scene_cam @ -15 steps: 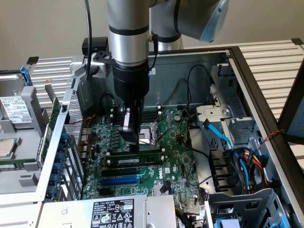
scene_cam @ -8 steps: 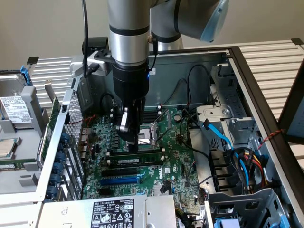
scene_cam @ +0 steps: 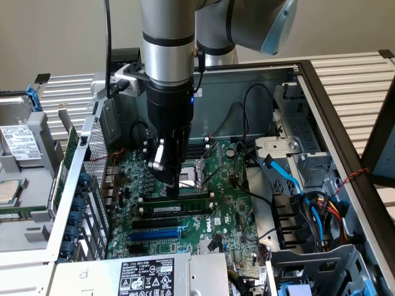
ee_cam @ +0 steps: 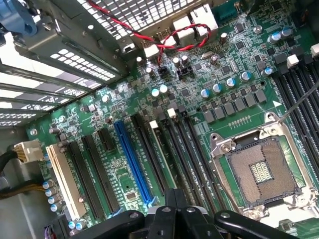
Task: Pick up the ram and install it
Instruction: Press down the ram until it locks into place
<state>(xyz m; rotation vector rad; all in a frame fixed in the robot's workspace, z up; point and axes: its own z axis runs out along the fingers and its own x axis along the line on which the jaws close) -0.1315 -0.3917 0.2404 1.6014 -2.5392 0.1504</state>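
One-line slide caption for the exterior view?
Shut gripper presses the ram into its slot on the motherboard inside an open computer case.

In the exterior view the gripper (scene_cam: 174, 185) is over the middle of the ram (scene_cam: 180, 209), and both its ends are in view. The arm (scene_cam: 168, 43) runs off the top edge. The power supply label (scene_cam: 145, 276) is cut by the bottom edge, its print too small to read. In the wrist view the CPU socket (ee_cam: 263, 172) is near the right edge.
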